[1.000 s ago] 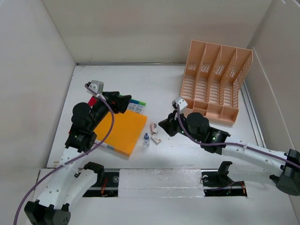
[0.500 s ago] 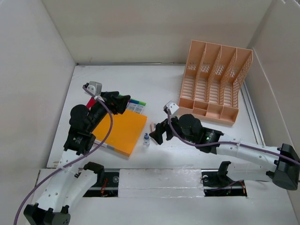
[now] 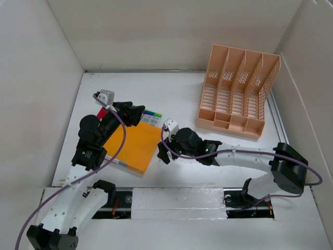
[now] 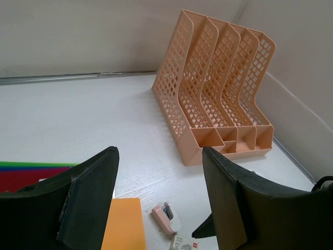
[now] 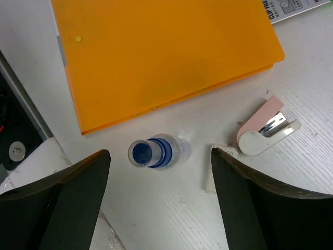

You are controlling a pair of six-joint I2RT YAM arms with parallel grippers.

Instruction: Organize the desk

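Note:
The desk (image 3: 130, 88) is a white tabletop between white walls. An orange folder (image 3: 132, 146) lies on it over red and green folders (image 4: 31, 172). My left gripper (image 3: 138, 113) hovers open above that stack with nothing between its fingers (image 4: 93, 192). My right gripper (image 3: 164, 152) is open, pointing down, over a small clear bottle with a blue cap (image 5: 155, 152) that stands upright between its fingers without touching them. A pink stapler (image 5: 265, 130) and a small white box (image 5: 214, 172) lie just right of the bottle. In the top view the right gripper hides the bottle.
A peach-orange slotted file rack (image 3: 237, 91) stands at the back right, also seen in the left wrist view (image 4: 221, 99). Printed cards (image 3: 151, 117) lie at the folder's far corner. The desk's near edge and a metal rail (image 5: 21, 120) run close in front of the bottle.
My right gripper has gone from shut to open and swung left from beside the stapler to over the bottle. The left arm has barely moved.

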